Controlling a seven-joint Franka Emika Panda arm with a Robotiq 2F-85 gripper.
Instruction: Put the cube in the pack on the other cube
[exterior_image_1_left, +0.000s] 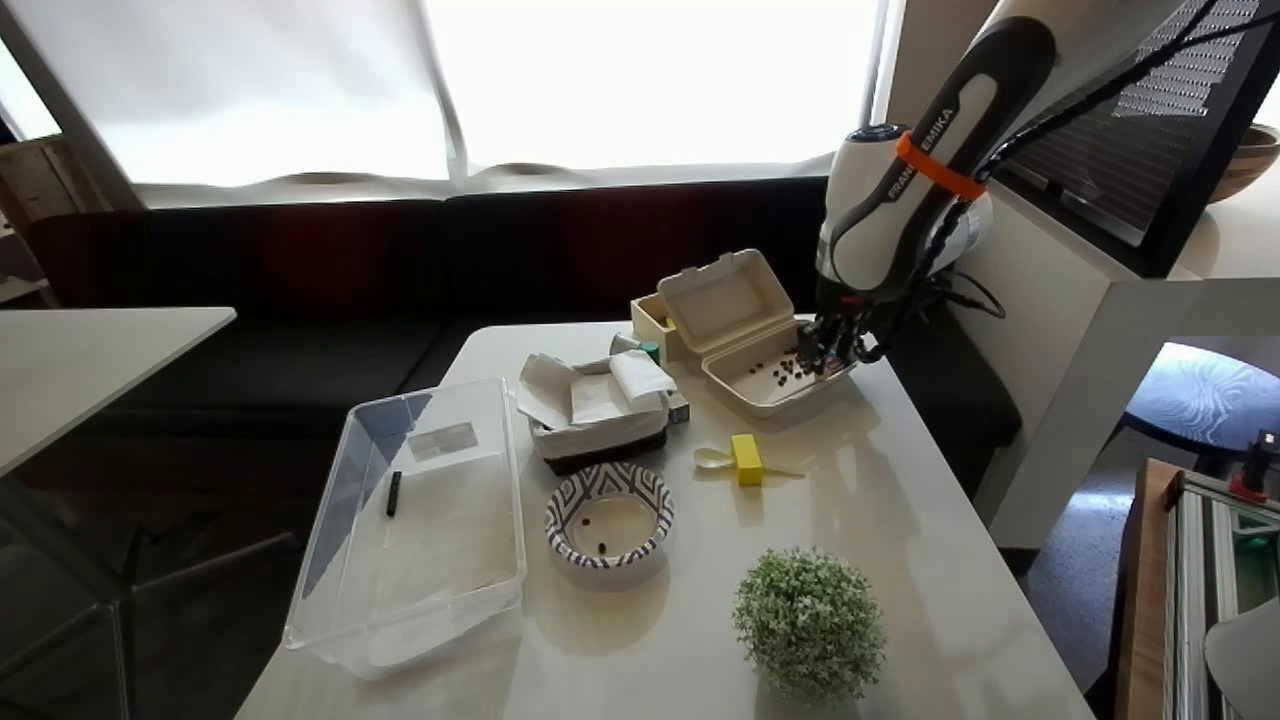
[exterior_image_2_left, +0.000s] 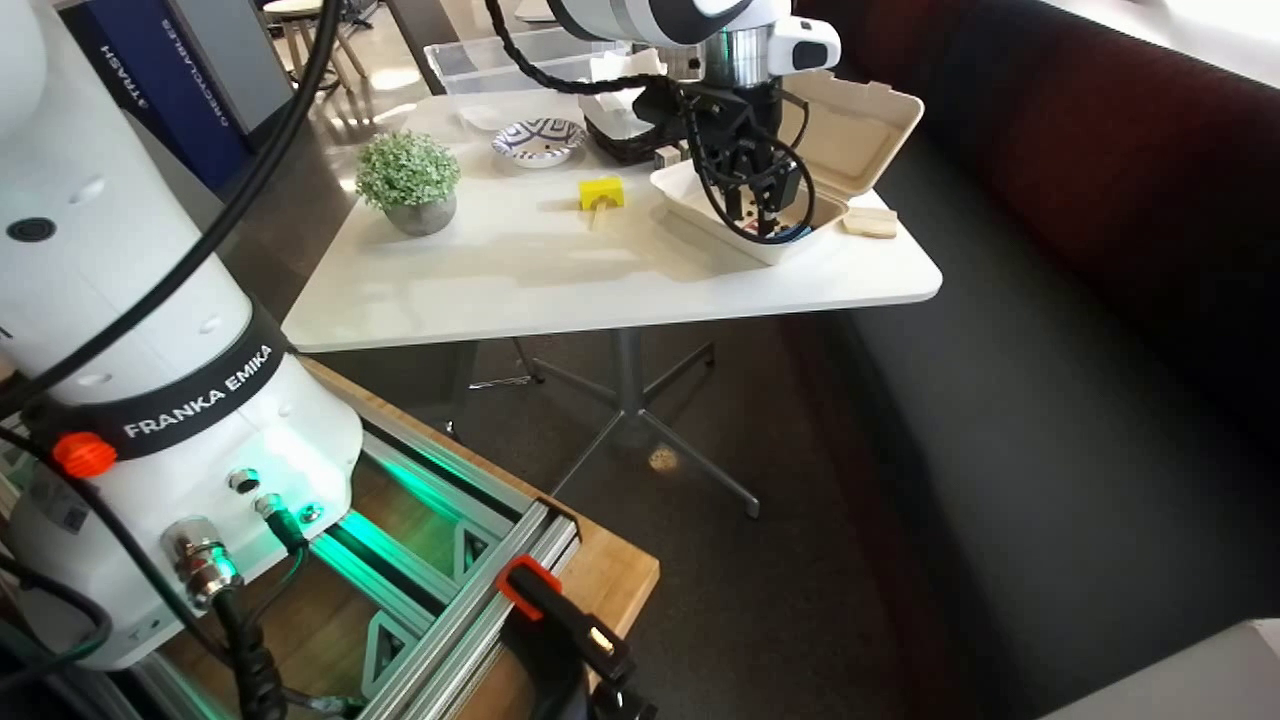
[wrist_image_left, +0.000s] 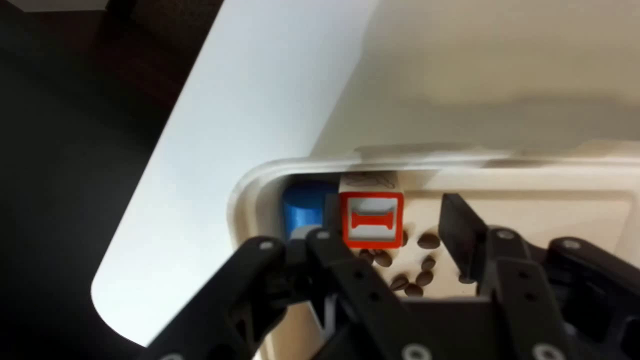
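In the middle of the wrist view, a cube (wrist_image_left: 371, 212) with red edges and a white face, standing inside the beige clamshell takeaway box (exterior_image_1_left: 735, 372), near a rounded blue object (wrist_image_left: 302, 205) in the corner. Also inside the box, the claw (wrist_image_left: 392, 215), with fingers (wrist_image_left: 460, 232) spread apart and the cube between: on the right a clear gap; on the left, touching or very near, not possible to tell. Scattered on the floor of the box, brown coffee beans (wrist_image_left: 428, 241); in both exterior views, the lid (exterior_image_1_left: 728, 300) raised and leaning back. On the white surface (exterior_image_1_left: 700, 620), below and right of the centre of an exterior view, the yellow block (exterior_image_1_left: 747, 460), with a pale spoon (exterior_image_1_left: 712, 458) showing on both sides; to the left, a patterned bowl (exterior_image_1_left: 610, 485); towards the bottom, a green plant (exterior_image_1_left: 810, 625); at left, a transparent plastic bin (exterior_image_1_left: 430, 560).
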